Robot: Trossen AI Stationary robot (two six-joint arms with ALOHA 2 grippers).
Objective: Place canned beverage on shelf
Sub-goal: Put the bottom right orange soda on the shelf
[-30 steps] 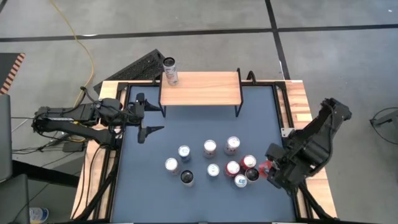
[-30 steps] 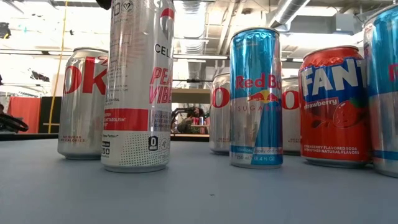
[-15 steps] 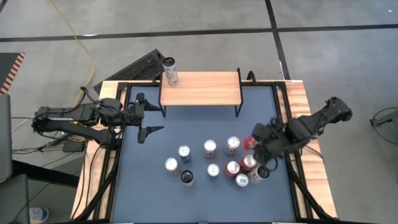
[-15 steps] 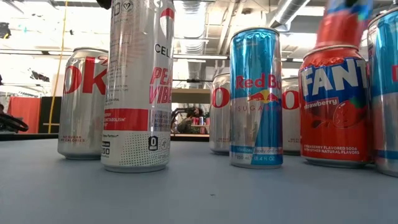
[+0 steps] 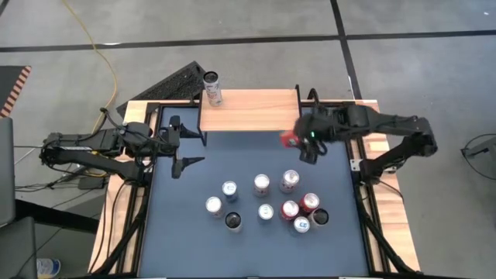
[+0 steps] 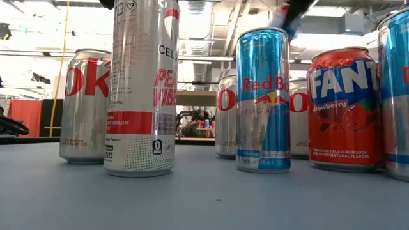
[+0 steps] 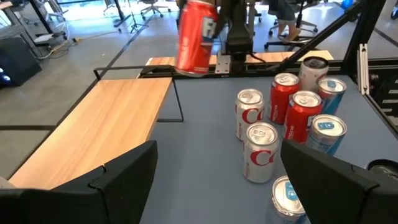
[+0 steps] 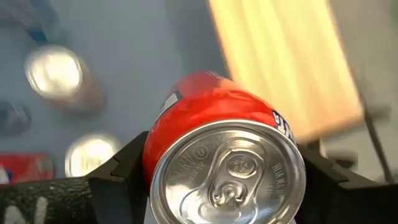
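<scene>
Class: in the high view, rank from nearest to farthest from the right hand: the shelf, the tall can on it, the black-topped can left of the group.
1. Shelf: beside the right hand.
2. Tall can: shelf's left end.
3. Black-topped can: group's near-left.

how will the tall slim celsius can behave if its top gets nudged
The tall slim can would probably tip easily: it stands much higher than the cola can beside it on a narrow base. Once down, its round body would likely roll across the smooth table. Its glossy metal skin looks slippery to jaws.
</scene>
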